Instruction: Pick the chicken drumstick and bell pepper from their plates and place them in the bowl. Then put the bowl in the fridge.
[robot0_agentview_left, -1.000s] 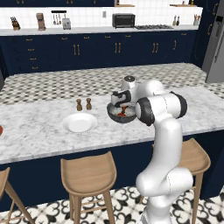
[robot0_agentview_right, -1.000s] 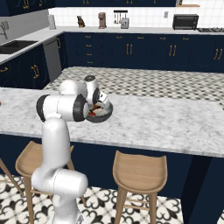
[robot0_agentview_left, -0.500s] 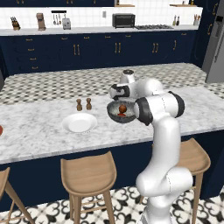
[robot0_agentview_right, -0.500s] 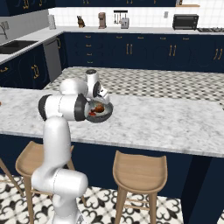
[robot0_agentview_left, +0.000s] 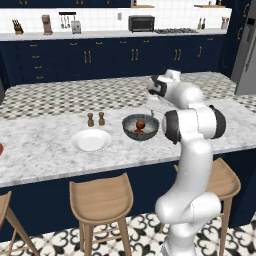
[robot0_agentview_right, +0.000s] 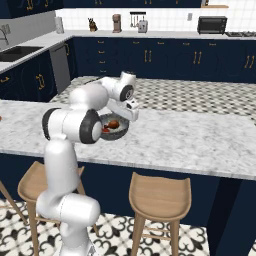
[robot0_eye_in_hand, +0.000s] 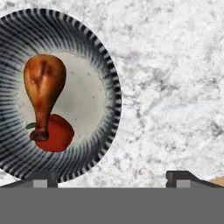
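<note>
Marble counter (robot0_agentview_left: 45, 145): white plate (robot0_agentview_left: 91, 140), two shakers (robot0_agentview_left: 96, 119) beside loaded bowl (robot0_agentview_left: 140, 127)

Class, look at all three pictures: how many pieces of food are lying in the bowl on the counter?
2. The chicken drumstick lies across the bowl, its bone end resting over the red bell pepper beside it. Anything beneath them would be hidden.
</note>
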